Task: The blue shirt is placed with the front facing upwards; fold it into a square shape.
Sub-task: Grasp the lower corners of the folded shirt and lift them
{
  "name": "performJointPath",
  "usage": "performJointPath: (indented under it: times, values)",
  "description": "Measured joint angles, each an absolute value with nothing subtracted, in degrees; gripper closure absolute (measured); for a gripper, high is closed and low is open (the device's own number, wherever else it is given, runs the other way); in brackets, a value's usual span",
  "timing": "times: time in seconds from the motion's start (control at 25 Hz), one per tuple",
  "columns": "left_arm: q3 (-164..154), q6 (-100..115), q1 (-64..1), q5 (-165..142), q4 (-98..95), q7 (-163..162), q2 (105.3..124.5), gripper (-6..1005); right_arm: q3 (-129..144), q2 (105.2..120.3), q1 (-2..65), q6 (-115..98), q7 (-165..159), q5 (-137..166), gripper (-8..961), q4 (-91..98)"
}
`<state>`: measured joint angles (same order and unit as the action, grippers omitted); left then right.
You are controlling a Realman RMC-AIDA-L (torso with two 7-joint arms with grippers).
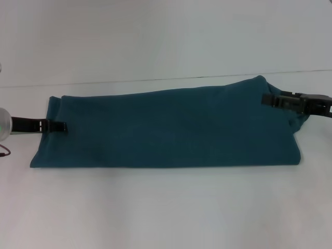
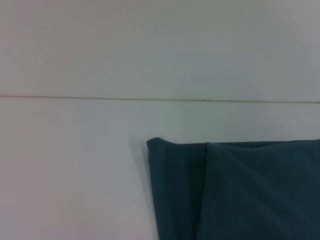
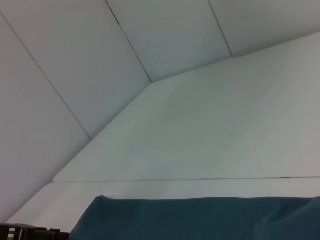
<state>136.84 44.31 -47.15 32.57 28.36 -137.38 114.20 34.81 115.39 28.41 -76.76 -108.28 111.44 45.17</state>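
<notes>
On the table the shirt lies as a long folded band, left gripper and right gripper at its ends, both open; crosswise folds to square apparently remain.

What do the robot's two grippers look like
Both are black. The left gripper is a thin, flat black bar running out from a rounded silver-grey housing, with a thin reddish cable below. The right gripper is a chunkier, blocky black assembly with ridged segments.
</notes>
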Motion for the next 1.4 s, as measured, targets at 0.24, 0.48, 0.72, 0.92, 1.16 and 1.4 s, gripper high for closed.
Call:
performJointPath:
  times: [0.24,0.48,0.72,0.92,1.16,1.4]
  values:
    - [136.8,43.6,-47.2,32.5,27.6,-137.3,114.31,148,34.8,115.50,28.5,-76.8,-108.3,112.1,49,45.2]
    - [135.9,42.6,-47.1,32.4,26.9,-137.3,114.56,149,34.8,115.48,28.6,-76.8,-108.5,112.2,51,45.2]
    - [135.2,42.3,-47.2,32.4,26.6,-137.3,114.86,149,34.8,115.48,28.7,-76.5,-108.7,112.2,52,45.2]
    - [134.6,43.4,-47.5,32.4,26.8,-137.3,114.87,149,34.8,115.38,28.7,-76.3,-108.9,112.3,53,44.9]
    - [133.9,44.1,-47.6,32.6,27.8,-136.6,114.88,184,34.8,115.07,28.7,-76.3,-109.7,112.5,53,44.7]
    - [133.9,44.2,-46.2,32.4,32.9,-136.3,115.84,336,34.8,115.04,28.7,-76.5,-110.0,112.5,52,44.7]
